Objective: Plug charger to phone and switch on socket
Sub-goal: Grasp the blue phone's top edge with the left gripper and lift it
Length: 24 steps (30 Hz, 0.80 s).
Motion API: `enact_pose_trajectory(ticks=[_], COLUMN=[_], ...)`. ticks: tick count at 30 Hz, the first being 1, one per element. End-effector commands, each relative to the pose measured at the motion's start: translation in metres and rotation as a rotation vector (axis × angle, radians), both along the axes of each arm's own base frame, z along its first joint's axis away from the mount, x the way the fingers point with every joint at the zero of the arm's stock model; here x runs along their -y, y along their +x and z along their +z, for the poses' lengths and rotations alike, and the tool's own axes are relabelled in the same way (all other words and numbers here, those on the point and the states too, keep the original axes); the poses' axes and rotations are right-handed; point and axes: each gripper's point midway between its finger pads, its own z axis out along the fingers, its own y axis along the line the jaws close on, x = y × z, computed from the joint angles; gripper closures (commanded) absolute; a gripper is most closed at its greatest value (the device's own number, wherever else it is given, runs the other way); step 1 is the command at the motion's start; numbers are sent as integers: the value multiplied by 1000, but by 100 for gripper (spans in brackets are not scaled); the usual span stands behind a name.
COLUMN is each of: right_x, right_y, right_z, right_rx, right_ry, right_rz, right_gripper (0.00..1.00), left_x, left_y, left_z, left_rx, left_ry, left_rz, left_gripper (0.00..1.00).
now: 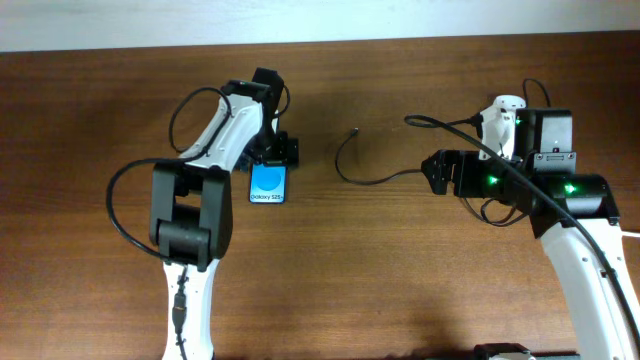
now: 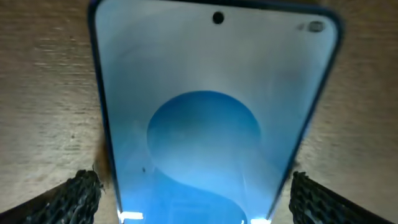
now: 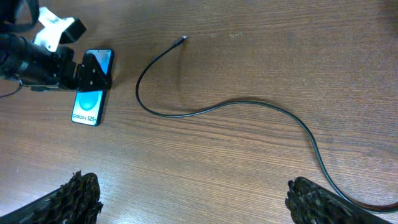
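Note:
The phone (image 1: 268, 185) lies flat on the wooden table, its blue screen up. It fills the left wrist view (image 2: 211, 106) and shows small in the right wrist view (image 3: 91, 104). My left gripper (image 1: 272, 152) is open and straddles the phone's far end, one finger on each side (image 2: 199, 199), with small gaps to its edges. The charger cable (image 1: 375, 182) lies curved in the table's middle, its plug (image 1: 355, 130) free and right of the phone (image 3: 183, 39). My right gripper (image 1: 436, 172) is open and empty (image 3: 193, 199), the cable passing by its right finger. The socket is not in view.
The table's far edge (image 1: 400, 42) meets a white wall. Bare wood lies between the phone and the cable loop. The right arm's body (image 1: 560, 190) covers the table's right side. The left arm (image 1: 190, 200) runs along the left.

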Motion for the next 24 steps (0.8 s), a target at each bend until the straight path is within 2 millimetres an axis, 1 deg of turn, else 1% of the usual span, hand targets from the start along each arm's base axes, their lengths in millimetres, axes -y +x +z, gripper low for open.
enact_pose_trajectory(ticks=[1,3,6,9,13,16,17,20,23,24], right_x=[-2,-2,-2,-2,-2,-2,-2,-2,-2,-2], right_y=[3,3,3,4,4,4,4,4,4,4], right_z=[8,8,8,8,8,8,8,9,8,8], right_rx=[18,18,18,20,21,21,21,22,22,22], right_ry=[4,4,4,4,4,4,4,4,4,4], right_rz=[2,2,2,2,2,2,2,2,2,2], right_gripper=[1,2,1,1,1,2,1,2,1,2], left_x=[-4,-4,-4,-5,-1,1,0,1,5,6], left_y=[-6,-6,-11,-15,-16,-16,-16,-13,1,5], left_z=[-15,-15,-24,-38,-39,-39,-39,-33,-9,1], left_rx=[-31,-31,-40,-36,-39,-42,-42,-37,-8,2], left_ry=[22,21,23,22,3,-8,-7,-9,-17,-19], left_rz=[13,6,3,2,3,7,7,7,7,7], left_gripper=[1,1,1,6,11,27,30,30,33,35])
